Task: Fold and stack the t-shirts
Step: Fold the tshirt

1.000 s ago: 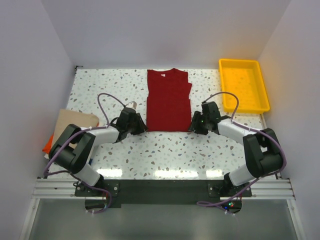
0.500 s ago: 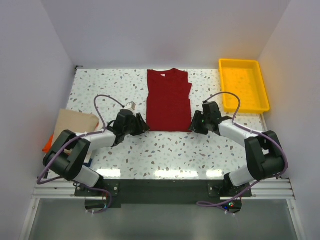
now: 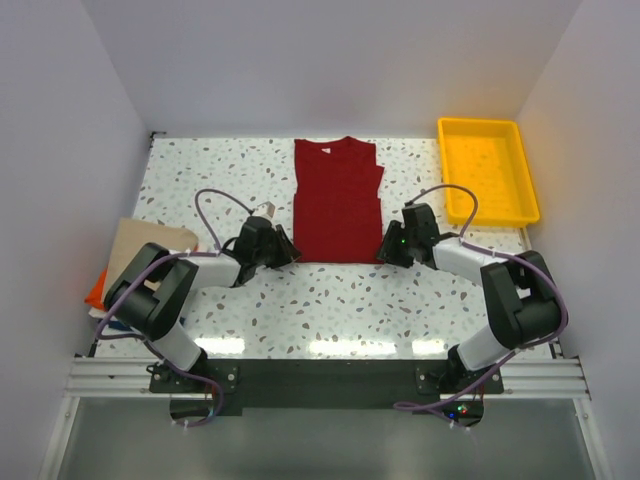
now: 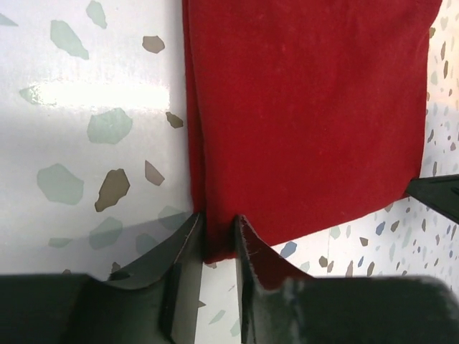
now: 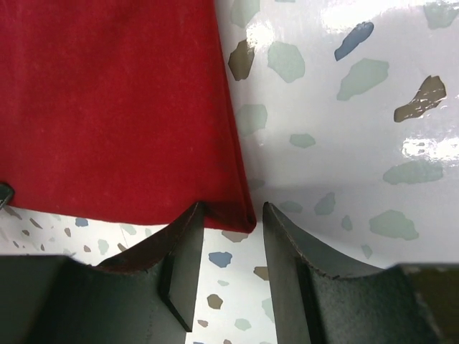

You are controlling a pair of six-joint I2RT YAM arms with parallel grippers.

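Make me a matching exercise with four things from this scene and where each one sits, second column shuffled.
1. dark red t-shirt
2. yellow tray
3. tan shirt
4. right claw

A. far right corner of the table
B. left edge of the table
C. at the red shirt's near right corner
D. flat in the middle

Pairs: 1-D, 2-A, 3-B, 4-C

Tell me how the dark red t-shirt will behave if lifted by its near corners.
Probably floppy: the dark red t-shirt lies flat as thin folded cloth, so its middle should sag. Likely light; the left tool and right tool straddle only corners. Folded layers may shift.
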